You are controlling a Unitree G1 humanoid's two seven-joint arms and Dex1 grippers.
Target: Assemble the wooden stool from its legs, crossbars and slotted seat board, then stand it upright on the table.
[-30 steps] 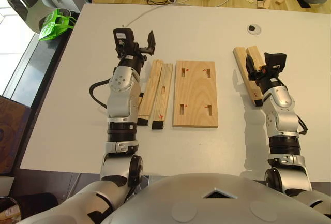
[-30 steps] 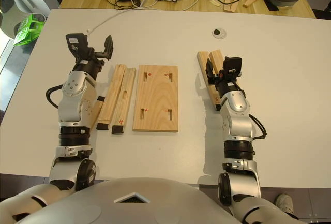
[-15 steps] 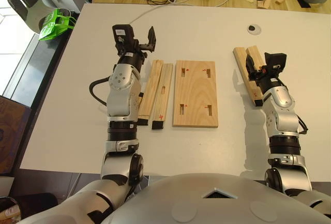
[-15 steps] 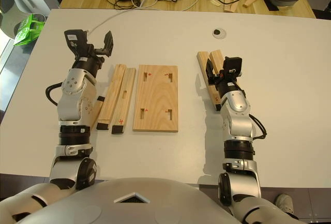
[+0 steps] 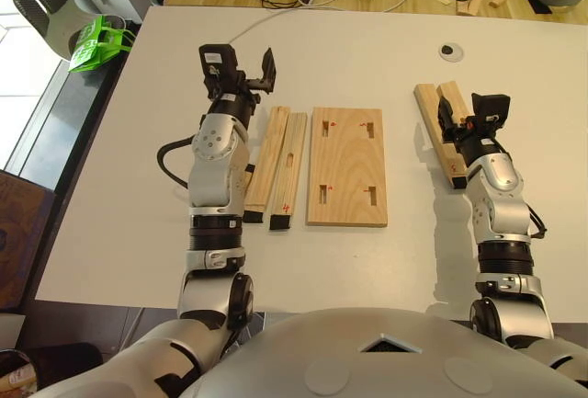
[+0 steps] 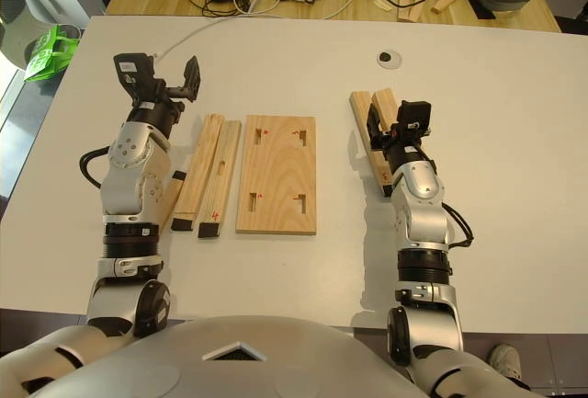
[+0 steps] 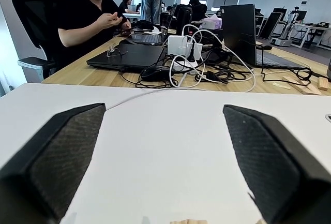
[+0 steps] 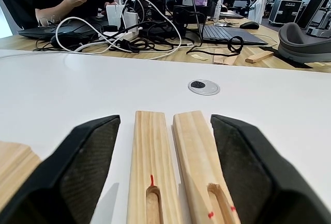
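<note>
left gripper point(image 5: 243, 72) wide, empty, 10 o'clock of board point(image 5: 345, 166) | right gripper point(image 8: 164, 131) wide, above leg pair point(image 5: 439, 131), 2 o'clock of board

Right arm point(image 5: 496, 182) partly covers two slotted legs point(image 5: 430, 115) — red marks unreadable.

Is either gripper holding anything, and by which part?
Nothing is held. The left gripper is open over the white table; the right gripper is open above two pale slotted wooden bars, not clamped on them.
</note>
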